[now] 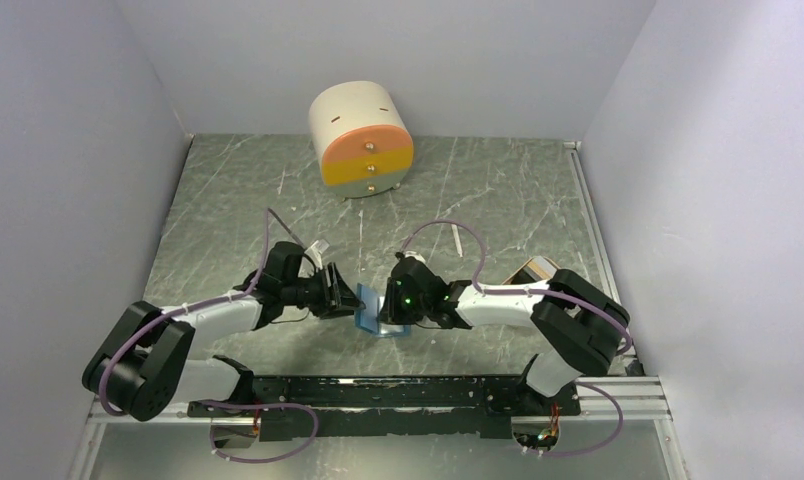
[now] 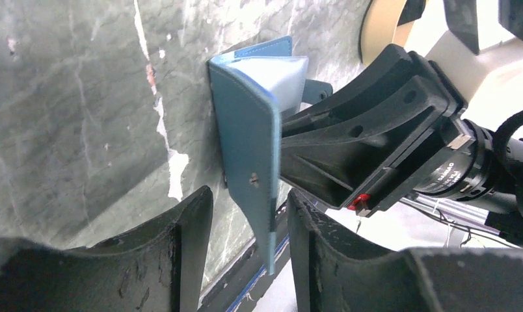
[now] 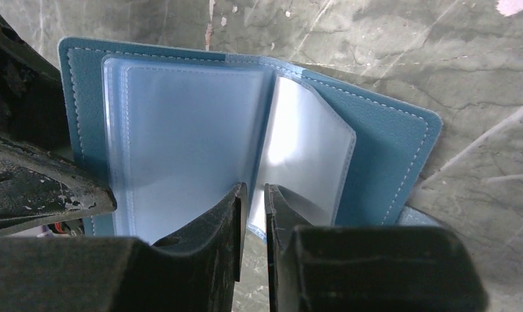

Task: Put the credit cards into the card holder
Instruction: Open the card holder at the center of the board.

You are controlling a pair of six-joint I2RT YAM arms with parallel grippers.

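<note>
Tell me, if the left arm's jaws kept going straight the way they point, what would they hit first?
The card holder: its blue cover stands between the open jaws of the left gripper. Right behind it, probably, comes the right gripper, which reaches toward the holder from the opposite side.

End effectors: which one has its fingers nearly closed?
The right end effector: only a slit between its fingers, at the clear sleeves of the card holder. The left end effector has wider-set fingers astride the blue cover.
</note>
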